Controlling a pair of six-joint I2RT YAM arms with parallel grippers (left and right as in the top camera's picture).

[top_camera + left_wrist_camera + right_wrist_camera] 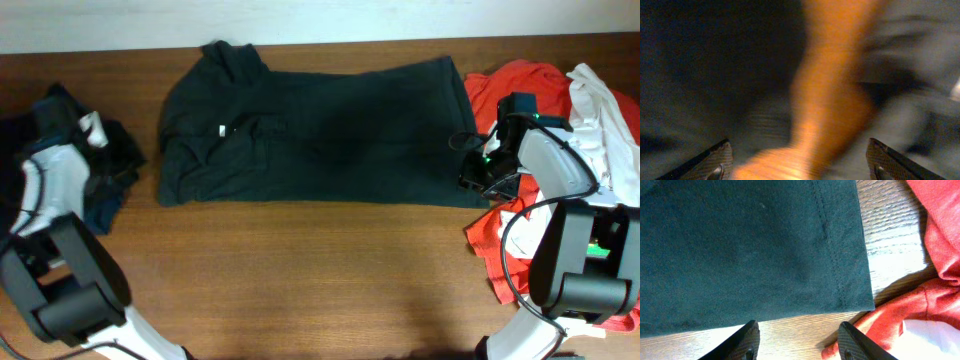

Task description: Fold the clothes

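Note:
A dark green polo shirt (310, 130) lies spread flat across the back middle of the wooden table, collar to the left, hem to the right. My right gripper (478, 172) is open and empty, just off the shirt's front right hem corner (860, 292); its fingers (800, 342) hover over bare wood beside the hem. My left gripper (95, 130) is at the far left over a pile of dark clothes (110, 160). Its view is blurred: open fingers (797, 165), dark fabric and an orange streak of wood between them.
A pile of red (500, 85) and white (610, 110) clothes lies at the right edge, red cloth also close to my right fingers (940, 295). The table's front half (300, 280) is bare wood.

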